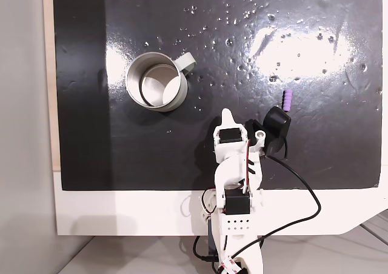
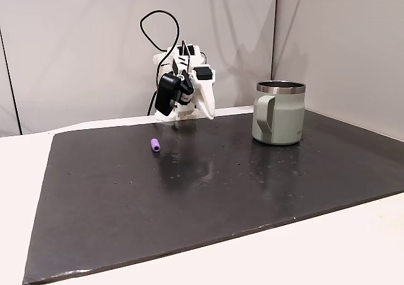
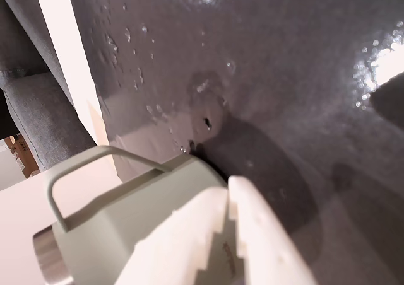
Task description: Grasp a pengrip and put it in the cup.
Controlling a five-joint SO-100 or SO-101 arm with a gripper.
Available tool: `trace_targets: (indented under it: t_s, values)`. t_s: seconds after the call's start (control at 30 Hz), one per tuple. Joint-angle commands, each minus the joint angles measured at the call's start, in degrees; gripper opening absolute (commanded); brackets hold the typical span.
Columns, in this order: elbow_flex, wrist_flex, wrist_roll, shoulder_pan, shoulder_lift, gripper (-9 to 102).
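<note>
In the wrist view the white claw [image 3: 230,193] fills the lower middle of the frame with its two fingers pressed together, empty, and the cup [image 3: 120,228] lies just behind it at lower left, handle uppermost. In the fixed view from above, the arm [image 1: 233,183] rises from the bottom centre of the desk [image 1: 333,153]. Beyond it, the purple pengrip [image 1: 287,99] lies at right of centre, well apart from the cup [image 1: 156,82] at upper left.
</note>
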Motion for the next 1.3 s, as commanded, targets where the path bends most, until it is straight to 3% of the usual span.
trace_targets:
  t_s: [0.0, 0.6, 1.0, 1.27]
  values:
    - [-0.2, -1.5, 0.4, -0.3, 0.9, 0]
    - [-0.3, -1.5, -0.9, -0.4, 0.9, 0]
    - [-11.3, 13.7, -23.8, 0.9, 0.5, 0]
    - [-26.5, 21.9, -39.6, 1.2, -13.5, 0]
